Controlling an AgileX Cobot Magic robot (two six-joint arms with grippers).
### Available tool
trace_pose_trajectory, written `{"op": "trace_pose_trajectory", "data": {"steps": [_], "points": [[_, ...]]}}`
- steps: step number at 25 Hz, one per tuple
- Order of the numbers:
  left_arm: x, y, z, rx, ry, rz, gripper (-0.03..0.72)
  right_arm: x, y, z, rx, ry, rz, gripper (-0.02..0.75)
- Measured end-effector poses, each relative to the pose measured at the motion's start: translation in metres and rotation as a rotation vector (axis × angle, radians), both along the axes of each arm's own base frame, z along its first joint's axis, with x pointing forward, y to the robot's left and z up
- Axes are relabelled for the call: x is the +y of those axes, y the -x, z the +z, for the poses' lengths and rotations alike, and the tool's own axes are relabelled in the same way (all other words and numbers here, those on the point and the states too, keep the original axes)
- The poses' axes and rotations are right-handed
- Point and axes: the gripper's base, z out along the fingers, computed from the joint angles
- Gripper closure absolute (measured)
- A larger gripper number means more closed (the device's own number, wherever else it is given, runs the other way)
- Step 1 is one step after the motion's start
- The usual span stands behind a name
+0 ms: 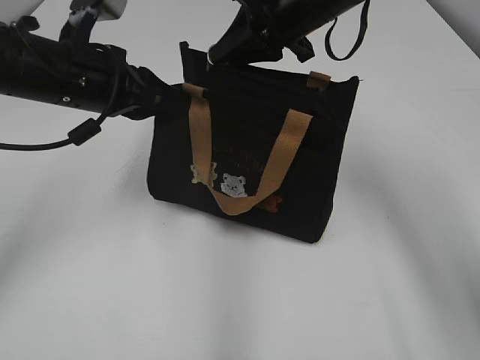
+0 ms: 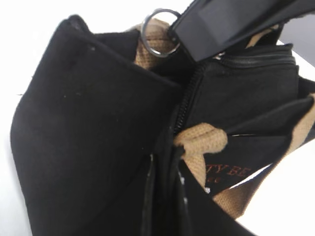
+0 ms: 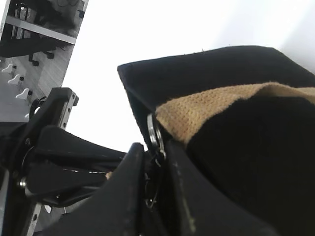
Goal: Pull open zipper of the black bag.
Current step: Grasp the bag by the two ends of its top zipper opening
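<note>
Black bag (image 1: 247, 150): stands upright on the white table (image 1: 90, 285), near the middle of the exterior view, front face toward the camera
Handles: the front tan webbing handle (image 1: 240, 199) hangs down in a loop over the bag's front, among small bear patches (image 1: 234, 184); faint lettering shows in the left wrist view
Zipper (image 2: 189, 96): a black toothed line running along the bag's top edge; a silvery metal ring (image 2: 158, 32) sits at its end, by the bag's rear left corner
Left gripper (image 1: 154, 91): at the bag's upper left side, jaws drawn narrow with a fold of the black fabric between them, as far as the left wrist view shows
Right gripper (image 3: 155, 162): comes in from above the rear left corner; its two black fingers (image 3: 123, 196) stand close together, pinched on the metal ring
Table: plain white, bag's shadow beneath it
</note>
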Motion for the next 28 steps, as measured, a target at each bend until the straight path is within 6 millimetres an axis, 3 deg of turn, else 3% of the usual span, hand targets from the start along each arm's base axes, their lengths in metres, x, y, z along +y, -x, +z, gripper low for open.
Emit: {"op": "trace_pose_trajectory", "data": {"steps": [4, 6, 9, 13, 19, 21, 24, 28], "points": [[0.001, -0.001, 0.0, -0.001, 0.0, 0.007, 0.654, 0.001, -0.001, 0.001, -0.002, -0.019, -0.009, 0.645], [0.001, -0.001, 0.0, -0.006, -0.006, 0.009, 0.654, 0.001, -0.002, 0.002, -0.007, -0.031, -0.021, 0.609], [0.014, -0.004, -0.013, -0.001, -0.086, 0.038, 0.654, -0.015, -0.012, 0.029, -0.094, -0.106, -0.15, 0.556], [0.014, -0.003, -0.012, -0.007, -0.094, 0.036, 0.654, -0.016, -0.013, 0.035, -0.108, -0.122, -0.169, 0.728], [0.014, -0.003, -0.013, -0.007, -0.096, 0.035, 0.654, -0.001, -0.009, 0.02, -0.067, -0.089, -0.094, 0.729], [0.014, -0.003, -0.013, -0.007, -0.096, 0.035, 0.654, 0.008, -0.006, 0.01, -0.024, -0.084, -0.056, 0.637], [0.014, -0.003, -0.013, -0.007, -0.098, 0.034, 0.654, 0.014, -0.002, -0.002, 0.066, -0.076, -0.023, 0.438], [0.014, -0.003, -0.013, -0.007, -0.098, 0.032, 0.654, 0.015, 0.002, -0.005, 0.136, -0.055, -0.018, 0.372]]}}
